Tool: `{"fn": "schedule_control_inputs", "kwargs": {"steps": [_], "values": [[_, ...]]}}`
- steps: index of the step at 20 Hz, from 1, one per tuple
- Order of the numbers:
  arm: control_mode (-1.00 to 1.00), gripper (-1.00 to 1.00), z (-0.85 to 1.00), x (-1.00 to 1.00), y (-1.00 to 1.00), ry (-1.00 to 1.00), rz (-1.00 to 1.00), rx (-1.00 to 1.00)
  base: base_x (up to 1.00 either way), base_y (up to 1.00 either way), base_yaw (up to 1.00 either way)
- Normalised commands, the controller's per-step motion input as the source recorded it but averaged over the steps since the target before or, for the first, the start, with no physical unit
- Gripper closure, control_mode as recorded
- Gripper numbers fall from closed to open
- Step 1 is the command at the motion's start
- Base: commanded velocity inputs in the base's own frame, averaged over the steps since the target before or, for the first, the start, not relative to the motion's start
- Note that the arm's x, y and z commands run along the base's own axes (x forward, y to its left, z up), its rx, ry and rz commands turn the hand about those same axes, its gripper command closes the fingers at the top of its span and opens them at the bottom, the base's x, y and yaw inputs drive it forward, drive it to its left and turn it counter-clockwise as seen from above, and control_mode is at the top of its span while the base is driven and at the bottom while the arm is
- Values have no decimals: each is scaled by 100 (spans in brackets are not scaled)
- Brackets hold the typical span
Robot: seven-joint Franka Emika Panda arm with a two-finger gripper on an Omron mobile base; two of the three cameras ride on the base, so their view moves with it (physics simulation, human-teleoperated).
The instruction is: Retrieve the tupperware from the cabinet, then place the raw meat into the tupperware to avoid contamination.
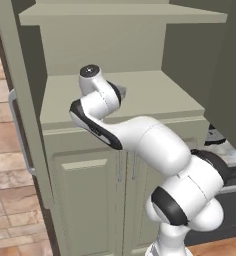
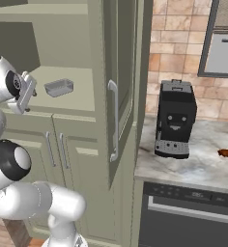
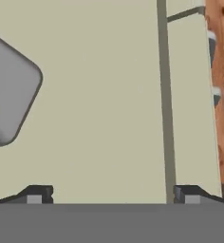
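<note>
from the left base view the arm reaches over the open shelf of the cabinet (image 1: pixel 80 165). from the right base view the tupperware (image 2: pixel 58 87) sits on that shelf, just right of the gripper (image 2: pixel 25 96), with its long axis across the shelf; the raw meat (image 2: pixel 227 153) lies far off on the worktop (image 2: pixel 203 169). in the hand view the jaws are spread wide with nothing between, and the tupperware is off to the left.

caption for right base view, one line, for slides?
Cabinet doors open, tupperware on its shelf, open tool just short of it; raw meat waits on the counter.

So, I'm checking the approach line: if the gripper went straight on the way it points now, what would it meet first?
Probably the bare cabinet shelf; the open gripper points down at it, with the tupperware off to one side.
</note>
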Motion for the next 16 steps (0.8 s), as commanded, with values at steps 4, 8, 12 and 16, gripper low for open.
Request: {"fn": "schedule_control_inputs", "kwargs": {"steps": [4, 8, 12, 16], "values": [[-100, -100, 14, 44, -45, 5, -22, -9, 0, 0, 0], [-100, -100, 33, 28, -55, 7, -20, -3, 0, 0, 0], [-100, -100, 43, 6, -63, 2, -20, 0, 0, 0, 0], [-100, -100, 33, -5, -51, 0, -21, 0, 0, 0, 0]]}}
